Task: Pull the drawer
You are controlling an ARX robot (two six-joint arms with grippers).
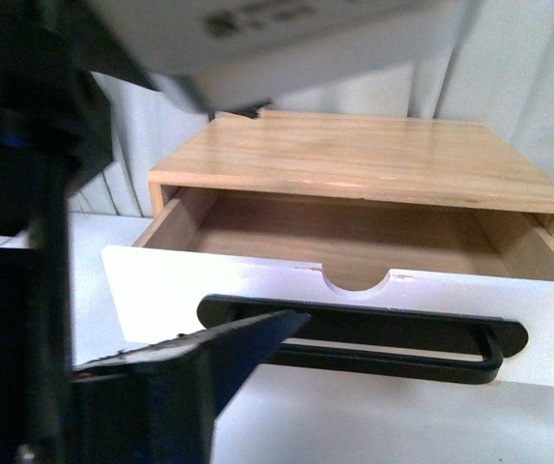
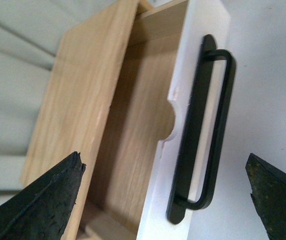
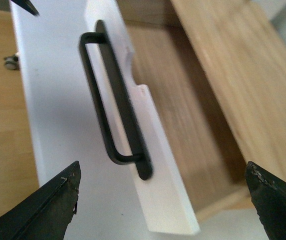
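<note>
The drawer (image 1: 160,290) stands pulled out of the light wood cabinet (image 1: 354,155), showing its wood inside and the semicircular notch (image 1: 357,280). A long black bar handle (image 1: 402,333) runs across its white front. One dark finger (image 1: 257,343) of my left gripper points at the handle's left end, still well short of it. In the left wrist view the left gripper (image 2: 163,160) is open, with the drawer front (image 2: 197,40) and the handle (image 2: 217,125) ahead between its fingers, apart from both. My right gripper (image 3: 162,167) is open too, above the drawer front (image 3: 157,200) and the handle (image 3: 103,115), holding nothing.
The cabinet rests on a white board (image 1: 354,425) with a pale curtain (image 1: 509,68) behind. A blurred white and grey arm part (image 1: 286,39) hangs across the top of the front view. Wood floor (image 3: 3,125) with a small caster shows below the board.
</note>
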